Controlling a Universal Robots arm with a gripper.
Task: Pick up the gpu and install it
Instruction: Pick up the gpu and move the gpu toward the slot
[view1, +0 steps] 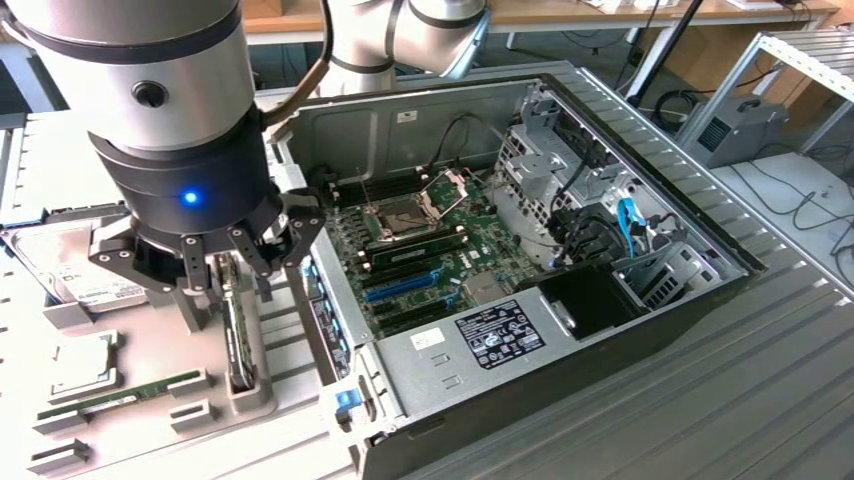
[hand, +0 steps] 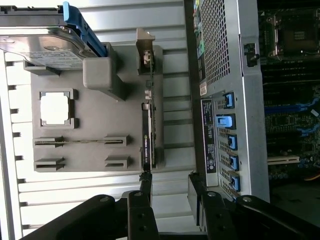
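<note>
Plainly, my gripper (view1: 227, 272) hung with its fingers spread wide and pinching nothing, low over the gpu (view1: 239, 335). The card stood on its edge in a slot of the grey holder (hand: 100, 115), just beside the open computer case (view1: 400, 375). From the exterior view my fingers seemed to sit one on either side of the card's upper edge, though I could not tell whether either touched it. In the wrist view, one fingertip (hand: 145, 180) looked nearly in line with the thin edge rather than clear of it. I therefore judged centring to be the heart of this grasp: the card belonged squarely between both pads before any squeeze. I reckoned the pads ought to meet the flat faces evenly and stay square to the board, so that it would not tilt or bind in its slot. The hard drive (hand: 40, 45) and the RAM stick (hand: 80, 142) lay well apart, so my chief worry was the case wall close by.
</note>
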